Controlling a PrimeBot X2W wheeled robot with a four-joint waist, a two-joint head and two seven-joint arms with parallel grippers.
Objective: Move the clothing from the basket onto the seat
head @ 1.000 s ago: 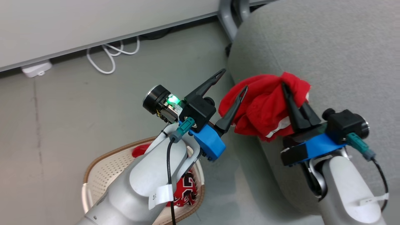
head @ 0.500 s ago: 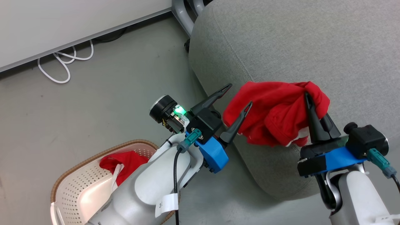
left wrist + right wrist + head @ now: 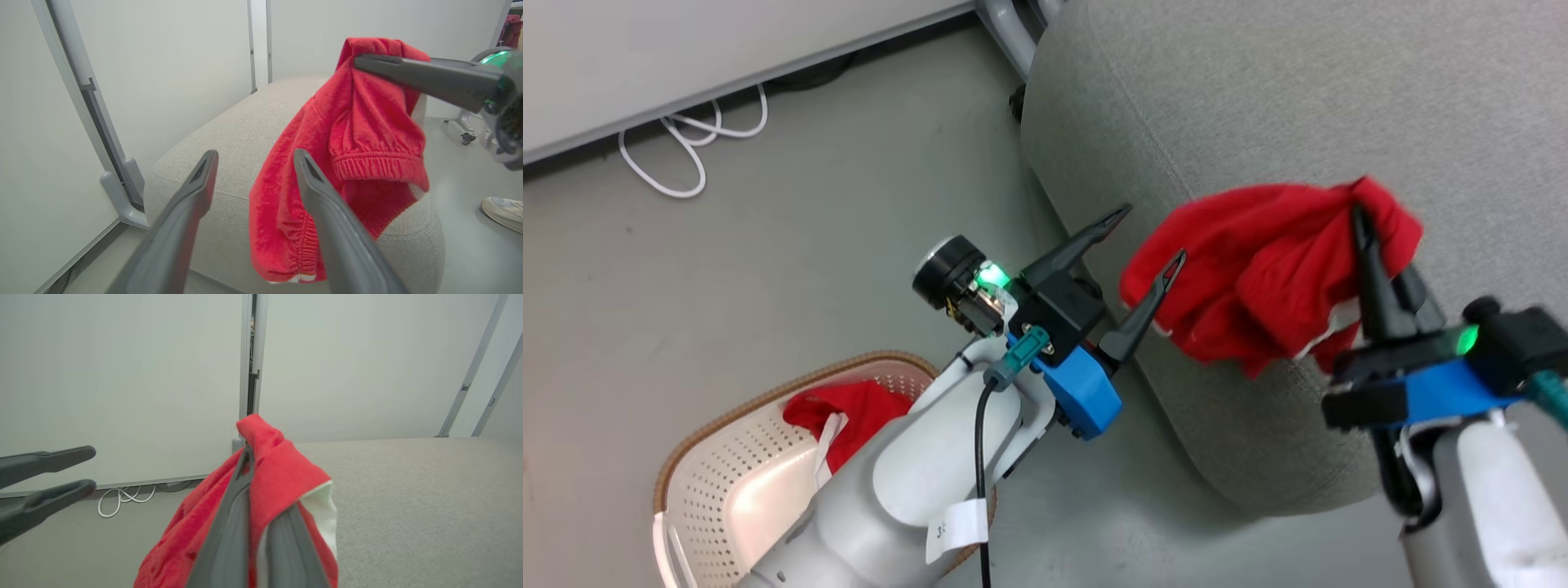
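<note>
Head view: right jaws pinch clothing (image 3: 1258, 278) above seat (image 3: 1258, 98) edge; left jaws spread just beside it

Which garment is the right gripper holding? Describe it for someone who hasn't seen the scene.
Find the big grey sofa. Over its rounded corner hangs a bunched red garment with white trim, pinched by the shut right gripper. The other red garment lies in the cream basket on the floor.

The clothing (image 3: 367, 134) is soft, matt red cloth with a fuzzy nap and gathered elastic hems. The seat (image 3: 229, 134) is covered in matt grey woven fabric, finely grained. The basket (image 3: 727, 498) is smooth, slightly glossy perforated plastic with a woven-look rim.
</note>
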